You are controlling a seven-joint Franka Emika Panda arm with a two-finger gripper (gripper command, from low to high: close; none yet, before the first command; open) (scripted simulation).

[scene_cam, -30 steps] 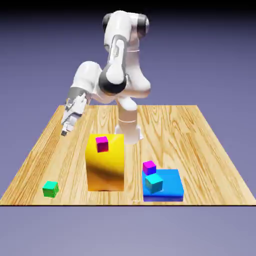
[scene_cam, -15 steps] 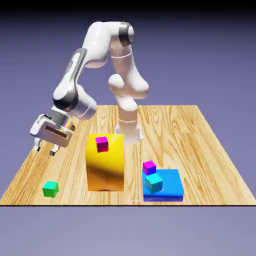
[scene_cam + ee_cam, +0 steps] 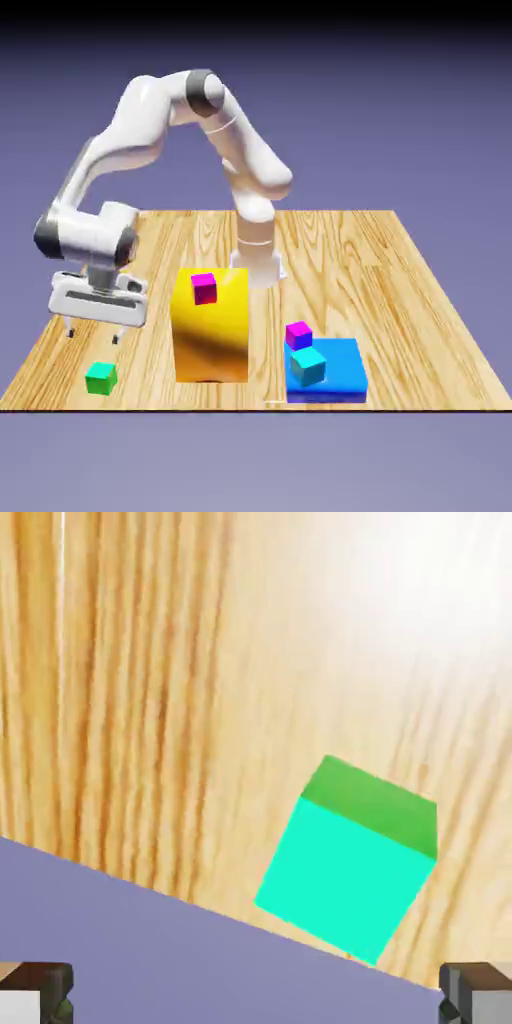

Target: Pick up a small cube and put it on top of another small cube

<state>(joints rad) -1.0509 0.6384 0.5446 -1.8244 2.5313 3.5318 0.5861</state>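
Wood table (image 3: pixel 380 260) | gripper (image 3: pixel 92 334) spread wide, empty, above green cube (image 3: pixel 101 377) near front edge at exterior view's left | pick not begun | left: descend, grasp, lift, stack on another small cube

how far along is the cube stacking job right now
Early stage. Nothing is stacked for this task yet: the small emerald-green cube sits alone on the wooden table near its front edge. In hand: the pincer hangs open just above and behind that cube, which shows between the finger tips in the hand view, not gripped. Left: descend, close on it, lift, and set it on another small cube, such as the teal-cyan cube.
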